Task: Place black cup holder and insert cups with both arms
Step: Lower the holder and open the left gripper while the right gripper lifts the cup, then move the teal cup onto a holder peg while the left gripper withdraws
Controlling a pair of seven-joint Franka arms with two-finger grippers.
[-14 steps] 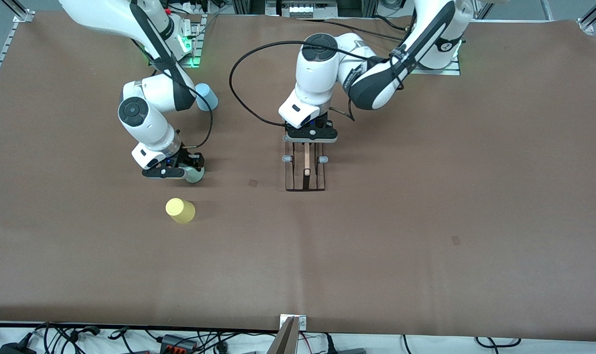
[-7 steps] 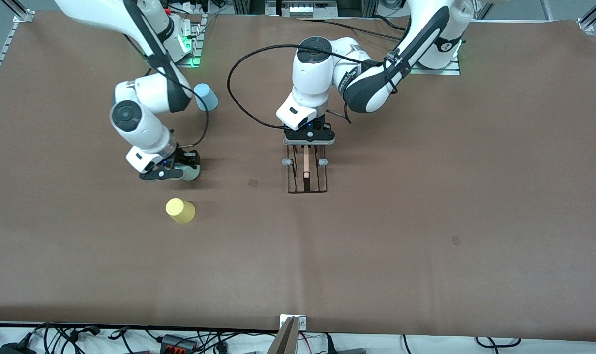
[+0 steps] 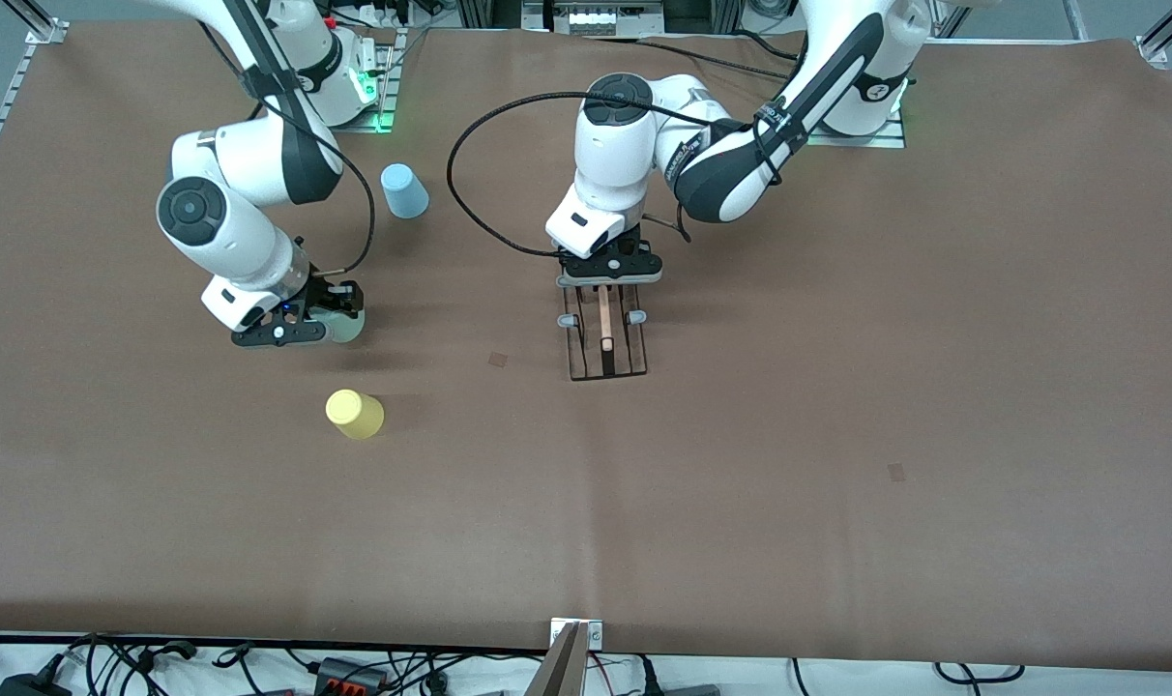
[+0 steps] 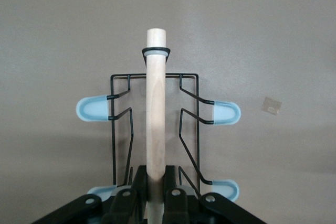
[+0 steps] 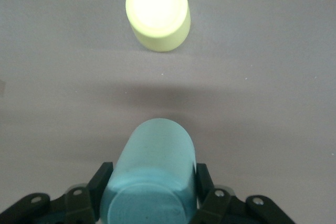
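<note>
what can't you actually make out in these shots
- Black cup holder, front view: the end toward the arms' bases is covered by the left gripper.
- Same holder, left wrist view: of six pegs only four show; the frame edge cuts the rest.
- Grey-green cup in the right gripper, right wrist view: whether it touches the table.
- Same cup, front view: mostly hidden by the gripper.
- Yellow cup: its rim, hidden by its own body.

One readable mark only: a small dark digit "2" on the white rounded base casing of the left arm (image 3: 873,92) (near the table's top edge). White lettering runs along that arm's black forearm band, too small to read.
</note>
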